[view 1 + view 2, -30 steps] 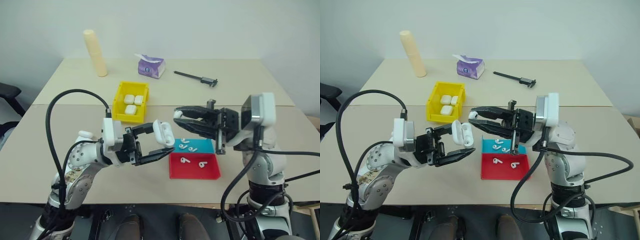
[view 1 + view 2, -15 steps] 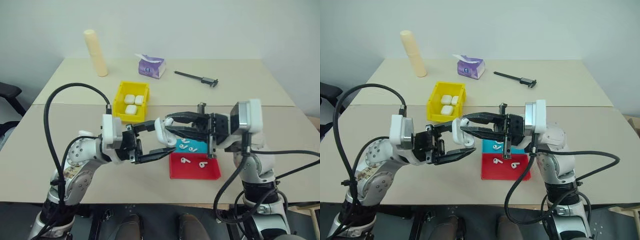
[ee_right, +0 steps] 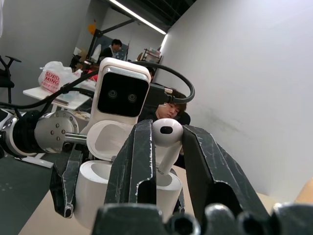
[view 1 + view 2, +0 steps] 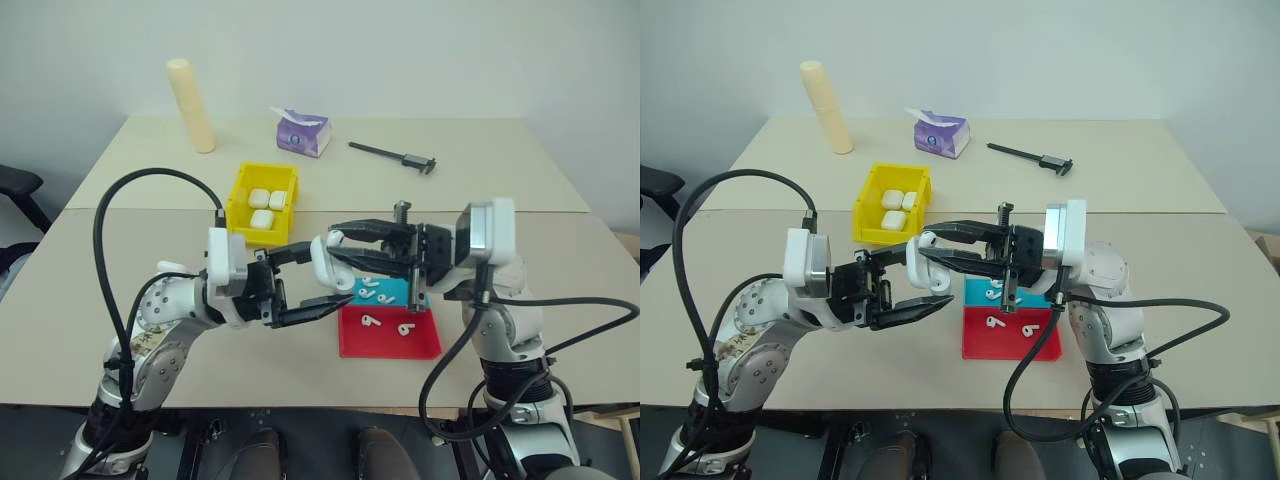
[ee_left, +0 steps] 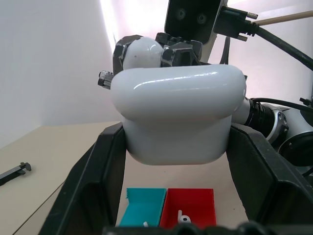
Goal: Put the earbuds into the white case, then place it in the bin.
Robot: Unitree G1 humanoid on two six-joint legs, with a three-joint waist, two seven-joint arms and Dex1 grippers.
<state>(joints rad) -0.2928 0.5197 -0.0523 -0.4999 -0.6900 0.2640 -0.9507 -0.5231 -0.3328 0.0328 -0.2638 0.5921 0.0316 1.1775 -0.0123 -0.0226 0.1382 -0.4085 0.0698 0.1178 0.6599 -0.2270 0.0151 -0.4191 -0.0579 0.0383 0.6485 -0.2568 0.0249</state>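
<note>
Above the front of the tabletop, the left gripper pinches an open white case between its black fingers, lid raised. The right gripper meets it from the opposite side, its two fingers pressed on a single earbud whose stem points down into the case; whether the earbud is fully seated is hard to tell. Below the two grippers lies a shallow teal-and-red tray with several loose earbuds in it. The yellow bin stands just behind the left gripper, holding three closed white cases. Farther back on the tabletop are a purple tissue pack, a tall cream cylinder and a black caliper. People are visible in the room behind, in the right wrist view.
</note>
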